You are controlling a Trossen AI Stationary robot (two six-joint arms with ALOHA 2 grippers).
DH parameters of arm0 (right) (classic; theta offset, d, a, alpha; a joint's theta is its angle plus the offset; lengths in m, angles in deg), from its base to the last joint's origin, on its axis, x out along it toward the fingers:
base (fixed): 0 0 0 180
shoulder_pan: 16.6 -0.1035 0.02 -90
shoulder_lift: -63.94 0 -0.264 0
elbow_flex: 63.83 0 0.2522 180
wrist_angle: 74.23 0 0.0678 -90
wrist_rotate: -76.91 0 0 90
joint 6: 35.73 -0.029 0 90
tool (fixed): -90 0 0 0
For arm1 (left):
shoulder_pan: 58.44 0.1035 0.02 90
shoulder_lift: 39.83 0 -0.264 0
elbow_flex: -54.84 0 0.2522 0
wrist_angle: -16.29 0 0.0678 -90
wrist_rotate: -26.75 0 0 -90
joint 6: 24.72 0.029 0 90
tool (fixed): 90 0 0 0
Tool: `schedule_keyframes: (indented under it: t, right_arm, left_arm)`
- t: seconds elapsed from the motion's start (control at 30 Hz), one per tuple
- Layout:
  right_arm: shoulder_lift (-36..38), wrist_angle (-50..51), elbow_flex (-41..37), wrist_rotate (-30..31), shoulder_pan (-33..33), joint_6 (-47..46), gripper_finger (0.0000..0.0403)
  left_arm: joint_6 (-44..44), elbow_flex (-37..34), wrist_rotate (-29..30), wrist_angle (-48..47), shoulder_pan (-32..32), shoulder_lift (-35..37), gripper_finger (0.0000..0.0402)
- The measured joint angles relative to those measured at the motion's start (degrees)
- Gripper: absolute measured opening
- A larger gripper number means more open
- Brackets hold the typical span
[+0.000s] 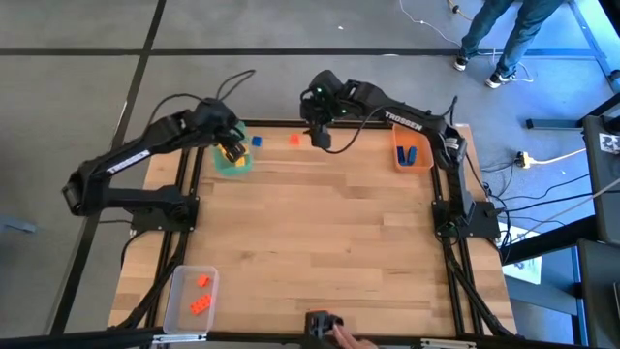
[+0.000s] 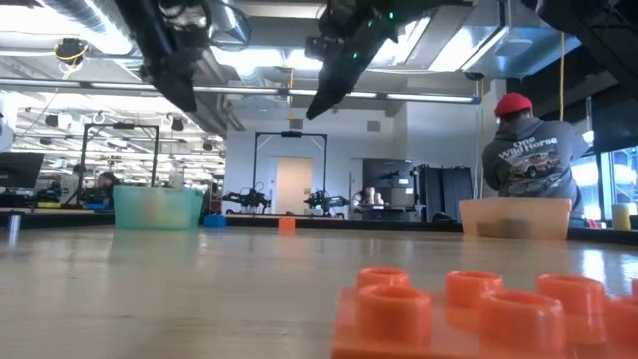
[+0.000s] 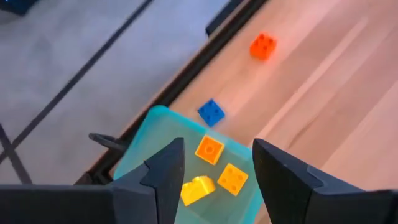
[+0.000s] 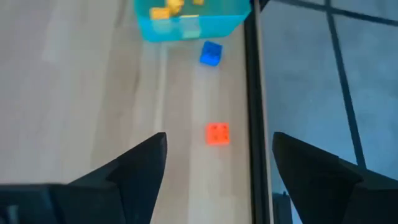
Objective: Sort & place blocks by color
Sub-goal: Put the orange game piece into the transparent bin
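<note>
Hovering over the green bin (image 1: pixel 232 161) at the far left of the surface (image 1: pixel 320 242), my left jaws (image 3: pixel 214 165) stand parted with nothing between them. Seen from my left wrist, three yellow blocks (image 3: pixel 214 168) lie inside that bin directly below the gap.

My right jaws (image 4: pixel 214 168) stand wide apart and empty, raised above the far edge of the surface near its middle. An orange-red block (image 4: pixel 217 134) lies on the wood below them, close to the edge rail. A blue block (image 4: pixel 211 53) lies farther along the same edge, just beside the green bin and outside it.

From above, the blue block (image 1: pixel 257 142) and the orange-red block (image 1: pixel 294 140) lie in a line between my two jaws, both apart from either bin wall.

On the far right of the surface stands an orange bin (image 1: pixel 412 145) holding blue blocks (image 1: pixel 409 153). At the near left corner stands a clear bin (image 1: pixel 189 296) holding orange-red blocks (image 1: pixel 201 294); how many I cannot tell exactly.

Seen level across the surface, one large orange-red block (image 2: pixel 478 314) fills the near foreground, and my two arms come down from above toward the far edge.

Beyond the surface, a person in a red cap (image 2: pixel 528 150) stands with back turned.
</note>
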Motion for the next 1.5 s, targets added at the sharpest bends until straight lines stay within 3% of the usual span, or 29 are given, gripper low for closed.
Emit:
schedule_keyframes:
  t: [0.33,0.63,0.9,1.03,1.2,1.4,1.5]
  right_arm:
    - [-3.62,-15.47,-6.29,-8.12,4.50,-4.69,0.0291]
    - [-11.19,-21.50,-6.34,-12.09,7.57,-4.92,0.0291]
    - [-15.96,-25.49,-6.31,-18.68,10.15,-10.68,0.0291]
    - [-16.66,-24.34,-6.31,-17.63,10.29,-11.12,0.0291]
    - [-13.88,-22.96,-6.31,-17.30,10.40,-15.07,0.0291]
    - [-5.71,-13.71,-6.25,-13.46,11.91,-14.91,0.0291]
    - [0.27,-7.92,-6.23,-10.99,13.10,-14.75,0.0291]
  left_arm:
    - [-1.53,0.00,0.00,-0.15,-0.09,3.73,0.0179]
    - [-2.38,0.02,0.25,0.23,-0.06,2.11,0.0179]
    - [-3.11,0.02,0.24,0.36,-0.07,1.65,0.0179]
    - [-2.85,0.02,-0.13,2.64,-0.07,0.73,0.0179]
    - [-0.26,0.02,-1.76,10.69,0.73,-3.55,0.0179]
    - [0.03,0.02,-12.74,21.28,2.00,-12.39,0.0179]
    - [0.34,0.02,-14.34,26.74,1.62,-16.89,0.0179]
